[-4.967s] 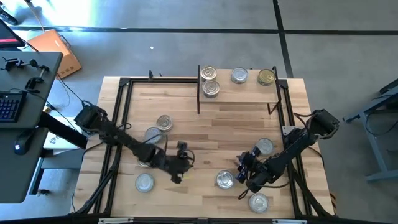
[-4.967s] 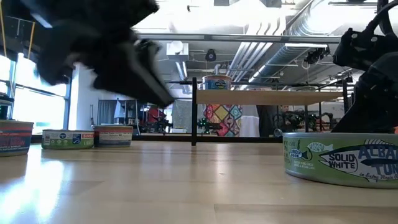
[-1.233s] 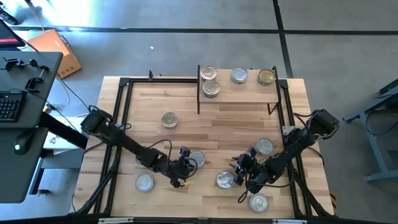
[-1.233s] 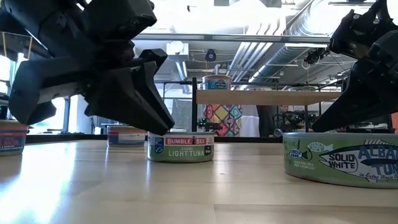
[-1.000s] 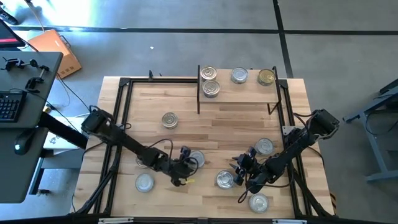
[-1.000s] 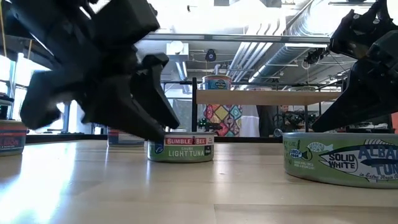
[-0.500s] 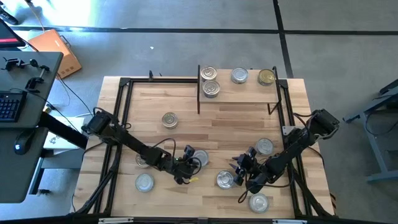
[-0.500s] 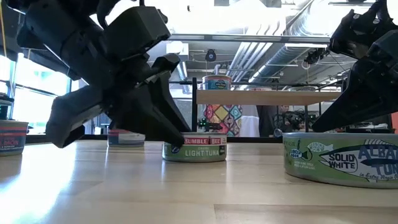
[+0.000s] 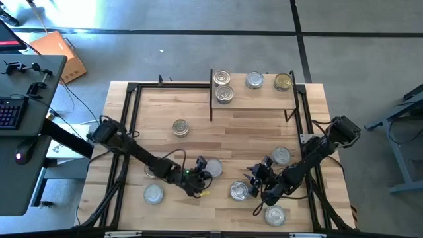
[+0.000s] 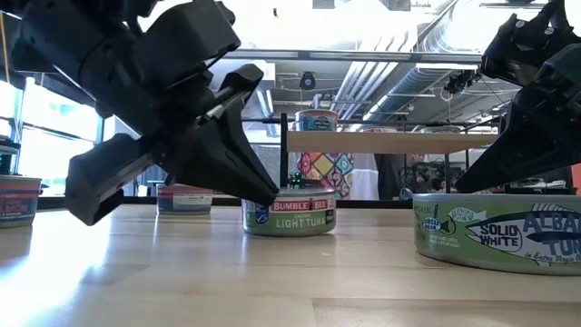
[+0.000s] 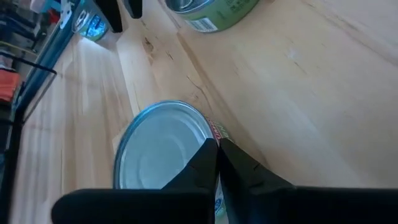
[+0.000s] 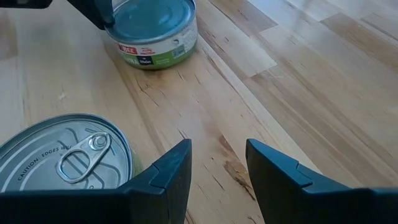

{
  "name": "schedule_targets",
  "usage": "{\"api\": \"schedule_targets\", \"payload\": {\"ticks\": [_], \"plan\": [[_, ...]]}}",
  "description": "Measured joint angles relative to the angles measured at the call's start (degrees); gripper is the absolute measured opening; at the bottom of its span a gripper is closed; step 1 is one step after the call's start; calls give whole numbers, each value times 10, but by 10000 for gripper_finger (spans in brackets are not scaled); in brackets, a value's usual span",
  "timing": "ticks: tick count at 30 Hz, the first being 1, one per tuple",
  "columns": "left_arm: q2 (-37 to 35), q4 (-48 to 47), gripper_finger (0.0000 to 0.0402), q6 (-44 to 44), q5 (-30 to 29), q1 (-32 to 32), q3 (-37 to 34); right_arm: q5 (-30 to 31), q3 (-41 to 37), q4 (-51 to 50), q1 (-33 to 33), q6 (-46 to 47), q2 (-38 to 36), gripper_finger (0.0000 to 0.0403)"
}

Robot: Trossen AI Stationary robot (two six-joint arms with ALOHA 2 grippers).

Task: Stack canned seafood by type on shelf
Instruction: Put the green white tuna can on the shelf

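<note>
A silver tin with a green and red Bumble Bee label (image 9: 212,168) stands flat on the table near its middle front. My left gripper (image 9: 200,173) is shut, its tips against that tin's left side (image 11: 216,149). My right gripper (image 12: 217,168) stands open to the right with nothing between its fingers. A pull-tab tin (image 12: 62,155) stands just beside one of its fingers; I cannot tell whether they touch. The shelf (image 9: 258,100) at the far edge bears several tins (image 9: 225,94). My left gripper pushes with the tips of its shut fingers (image 10: 270,194) against the tin's upper rim on its left side (image 11: 200,129). The fingers slant down at it from the table's left. The tin stands upright with its base on the table.
Loose tins stand on the table: one far left of centre (image 9: 180,127), one at the near left (image 9: 154,194), one under my left arm (image 9: 153,170), one at the right (image 9: 281,156), one at the near right (image 9: 275,215). A black frame (image 9: 132,106) borders the table.
My left gripper has come down to the Bumble Bee tin, turning a little. The tin has slid along the table toward the right, still upright.
</note>
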Motion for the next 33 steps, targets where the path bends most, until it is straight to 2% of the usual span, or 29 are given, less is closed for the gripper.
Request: {"api": "schedule_targets", "payload": {"ticks": [6, 27, 33], "plan": [[-18, -11, 0, 28, -10, -4, 3, 0, 0, 1, 0, 0, 0, 145], [-21, -33, 1, 152, -20, 16, 102, 0, 0, 0, 0, 0, 0, 145], [-21, -45, 1, 138, 15, 23, 104, 0, 0, 0, 0, 0, 0, 145]]}}
